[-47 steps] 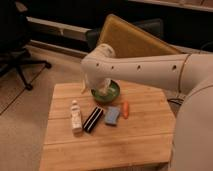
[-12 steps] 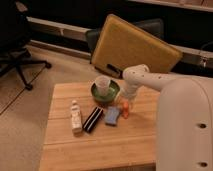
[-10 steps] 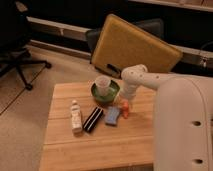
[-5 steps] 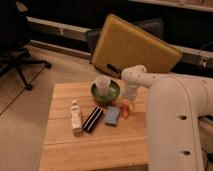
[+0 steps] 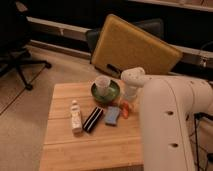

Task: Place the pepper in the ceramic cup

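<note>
Arm: the broad white arm (image 5: 167, 125) fills the lower right of the frame, rises to a rounded joint right of centre, then bends straight down toward the wooden table (image 5: 75, 147)
Gripper: the gripper (image 5: 128, 101) points down at the tabletop just right of the green bowl (image 5: 112, 95), right above the pepper; whether it is released or clenched cannot be made out
Pepper: the pepper (image 5: 125, 111) lies on the wood near the centre of the frame, just right of the blue sponge (image 5: 112, 115), outside the cup
Ceramic cup: the ceramic cup (image 5: 102, 84) stands upright at the bowl's upper left; in it or just behind it is unclear
Left of the sponge: a black bar (image 5: 93, 119), then a white bottle (image 5: 75, 116) lying down
Upper centre: a tilted yellow panel (image 5: 135, 47) behind the table
</note>
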You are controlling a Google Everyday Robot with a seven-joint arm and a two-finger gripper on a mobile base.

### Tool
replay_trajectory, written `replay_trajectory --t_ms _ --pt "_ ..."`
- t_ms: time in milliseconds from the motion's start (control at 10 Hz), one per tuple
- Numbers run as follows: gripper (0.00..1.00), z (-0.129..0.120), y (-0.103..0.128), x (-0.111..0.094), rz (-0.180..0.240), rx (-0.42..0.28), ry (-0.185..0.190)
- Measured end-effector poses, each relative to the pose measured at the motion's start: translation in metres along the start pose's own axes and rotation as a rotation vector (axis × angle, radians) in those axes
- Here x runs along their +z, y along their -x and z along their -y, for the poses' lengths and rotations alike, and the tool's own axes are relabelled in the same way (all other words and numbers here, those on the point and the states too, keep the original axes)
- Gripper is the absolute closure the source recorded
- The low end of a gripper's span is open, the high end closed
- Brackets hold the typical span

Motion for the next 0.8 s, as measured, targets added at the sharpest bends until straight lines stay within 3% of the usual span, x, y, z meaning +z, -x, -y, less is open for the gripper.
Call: replay_trajectory --t_ms 300,400,500,800 --pt "0.92 -0.002 0.006 -0.004 0.021 0.017 0.011" --pt "0.99 0.001 0.008 -0.015 0.041 0.027 0.012" --pt "1.0 0.001 0.009 -0.023 0.058 0.032 0.018" --pt "1.0 -0.005 0.009 -0.074 0.161 0.025 0.045"
